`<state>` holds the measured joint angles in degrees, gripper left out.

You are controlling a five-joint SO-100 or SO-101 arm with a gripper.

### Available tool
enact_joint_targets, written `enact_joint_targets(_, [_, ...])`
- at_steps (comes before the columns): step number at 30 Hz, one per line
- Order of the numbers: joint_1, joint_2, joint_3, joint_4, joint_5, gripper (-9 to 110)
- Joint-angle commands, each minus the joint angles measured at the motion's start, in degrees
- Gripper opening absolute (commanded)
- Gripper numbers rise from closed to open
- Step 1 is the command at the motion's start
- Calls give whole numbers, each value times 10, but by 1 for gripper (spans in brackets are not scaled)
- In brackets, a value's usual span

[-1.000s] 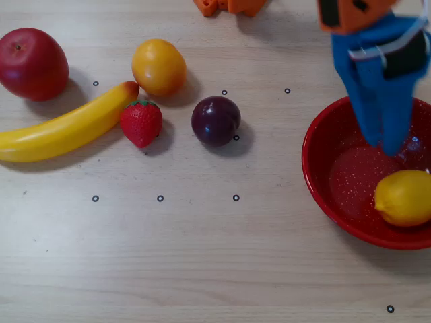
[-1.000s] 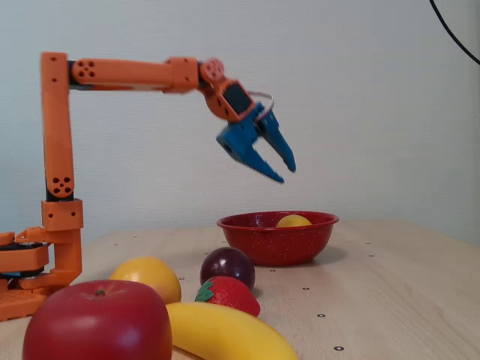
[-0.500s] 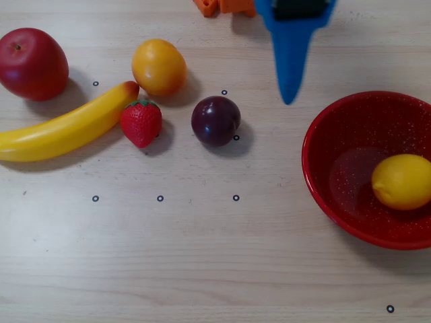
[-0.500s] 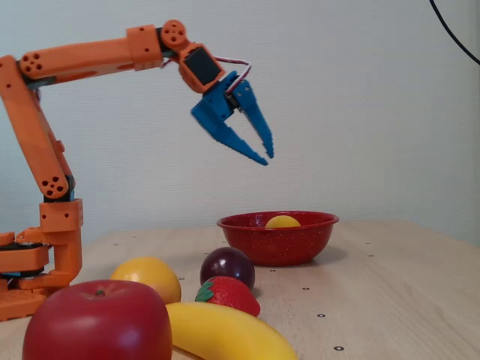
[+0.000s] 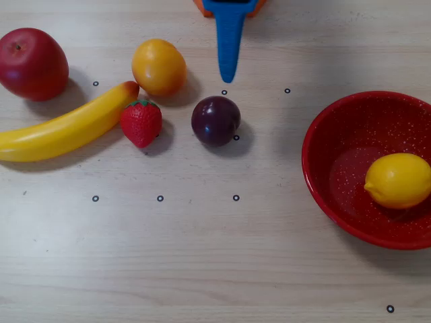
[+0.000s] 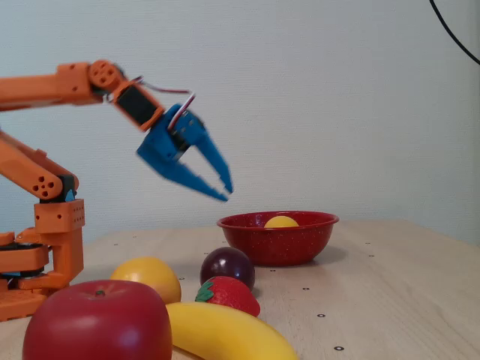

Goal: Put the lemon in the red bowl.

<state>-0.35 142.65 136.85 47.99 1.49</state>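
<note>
Lemon [image 5: 399, 180] lies inside the red bowl [image 5: 340, 141], against the bowl's right-hand side in the overhead view, long axis roughly across the frame. In the fixed view only its yellow crown [image 6: 281, 221] shows above the rim [image 6: 247, 223]. Judged from this, the placing is done.

Handling, as a judgement: skin looks smooth and glossy, likely a hard, light plastic replica like its neighbours, so stiff, not fragile, but prone to slip or roll. Best hold would be across the short middle of the oval, fingers on the two broad flanks, not on the tapered ends where it would squirt out. The sloped bowl wall beside it crowds any approach from the right.

Gripper [image 6: 226, 191] hangs in the air, up and short of the bowl on the arm's side, empty, its two blue fingers parted. In the overhead view only one blue finger [image 5: 229, 47] enters from the top edge, pointing down toward the plum [image 5: 215, 120].

Outward on the table [image 5: 202, 256], well apart from the bowl: plum, strawberry [image 5: 141, 122] just beside the banana [image 5: 64, 128], the rounder orange-yellow fruit [image 5: 158, 66], and the red apple [image 5: 32, 63] at far left.
</note>
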Motion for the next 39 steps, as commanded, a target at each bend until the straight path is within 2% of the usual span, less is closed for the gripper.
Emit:
enact_joint_targets(1, [-6,69,24,-31,2,0])
enact_joint_targets(11, [9,276,273,-77,2,0])
enact_joint_targets(19, [16,369,414,-138,7,0])
enact_joint_targets(30, [18,421,418,18,-5,0])
enact_joint_targets(39, [20,424,418,24,2,0])
